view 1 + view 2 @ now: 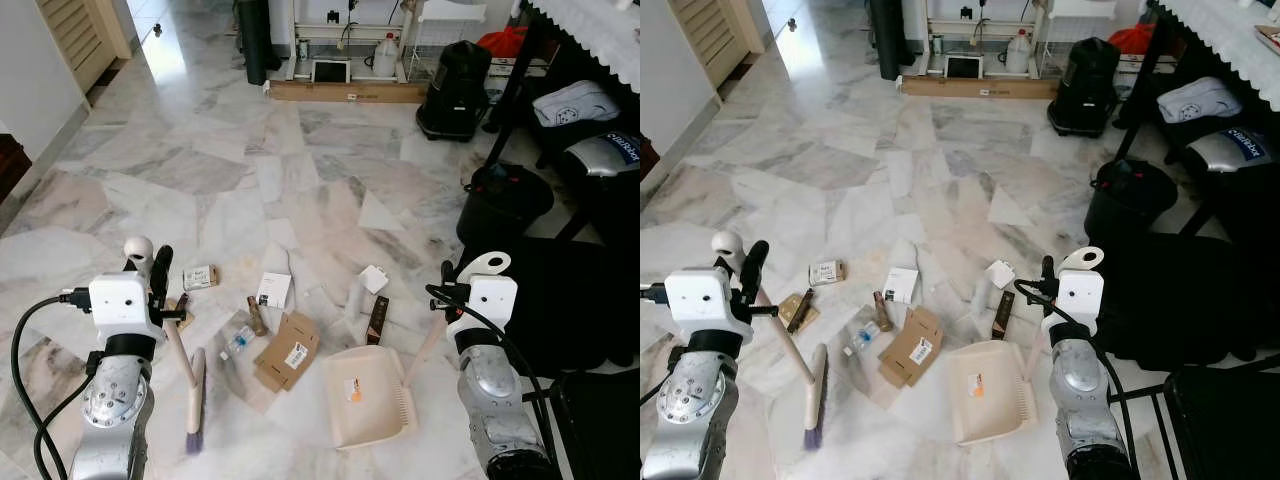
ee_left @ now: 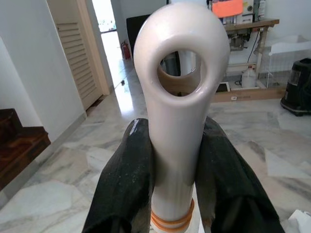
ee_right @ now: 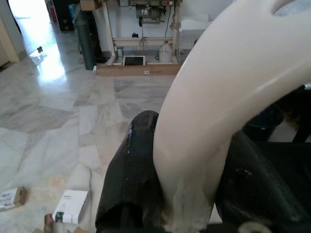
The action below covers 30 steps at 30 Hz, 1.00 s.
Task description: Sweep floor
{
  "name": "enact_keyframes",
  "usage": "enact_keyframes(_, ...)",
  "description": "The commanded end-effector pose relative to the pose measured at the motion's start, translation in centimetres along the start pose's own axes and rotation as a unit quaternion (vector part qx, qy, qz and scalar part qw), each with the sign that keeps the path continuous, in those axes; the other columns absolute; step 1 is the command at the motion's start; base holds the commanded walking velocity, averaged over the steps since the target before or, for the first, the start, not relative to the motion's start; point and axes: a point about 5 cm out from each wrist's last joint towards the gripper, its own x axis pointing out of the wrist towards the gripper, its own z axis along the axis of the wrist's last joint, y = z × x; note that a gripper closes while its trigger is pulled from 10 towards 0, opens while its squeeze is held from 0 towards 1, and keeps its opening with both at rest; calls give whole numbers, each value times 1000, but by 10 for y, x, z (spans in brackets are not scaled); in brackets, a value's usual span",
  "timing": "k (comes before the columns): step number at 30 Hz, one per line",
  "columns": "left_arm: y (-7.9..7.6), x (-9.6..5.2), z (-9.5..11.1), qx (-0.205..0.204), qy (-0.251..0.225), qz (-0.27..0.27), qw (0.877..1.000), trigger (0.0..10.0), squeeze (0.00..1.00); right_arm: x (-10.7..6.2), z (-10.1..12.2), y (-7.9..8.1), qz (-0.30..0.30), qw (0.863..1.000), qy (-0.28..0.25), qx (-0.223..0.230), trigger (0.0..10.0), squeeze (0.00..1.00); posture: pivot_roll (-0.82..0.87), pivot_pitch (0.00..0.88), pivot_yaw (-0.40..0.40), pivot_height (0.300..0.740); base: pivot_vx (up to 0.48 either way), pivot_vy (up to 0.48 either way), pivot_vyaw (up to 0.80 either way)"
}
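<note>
A cream broom, its handle [image 1: 178, 348] slanting and its brush head [image 1: 194, 398] on the marble floor at lower left, is held by my left gripper [image 1: 152, 272]. In the left wrist view both black fingers [image 2: 127, 180] press the broom's looped handle end [image 2: 181, 97]. My right gripper [image 1: 452, 282] is shut on the cream dustpan handle [image 3: 218, 102]. The dustpan [image 1: 365, 395] lies flat on the floor between my arms. Litter lies in front: flattened cardboard [image 1: 288, 352], a plastic bottle [image 1: 238, 340], a white box [image 1: 273, 289] and a small carton [image 1: 201, 277].
A black bucket [image 1: 503, 200] and dark furniture stand close on the right. Farther back are a black vacuum [image 1: 455, 90] and a wooden plank [image 1: 345, 92] before a shelf. A louvred door [image 1: 85, 35] is at the far left. Open marble floor lies ahead.
</note>
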Motion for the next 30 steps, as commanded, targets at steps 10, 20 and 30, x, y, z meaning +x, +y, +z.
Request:
enact_keyframes(10, -4, 3, 11, -4, -18, -5, 1000, 10000, 0, 1, 2, -6, -4, 1000, -8, 10, 10000, 0, -40, 64, 6, 740, 179, 0, 0)
enact_keyframes(20, -5, 6, 13, -6, -22, -10, 1000, 10000, 0, 4, 4, -7, -5, 1000, -14, 14, 10000, 0, -40, 74, 8, 740, 310, 0, -361)
enact_keyframes(30, -4, 8, 19, -8, -31, -13, 999, 10000, 0, 4, 5, -5, -5, 1000, -15, 21, 10000, 0, -33, 93, 9, 740, 313, 0, 0)
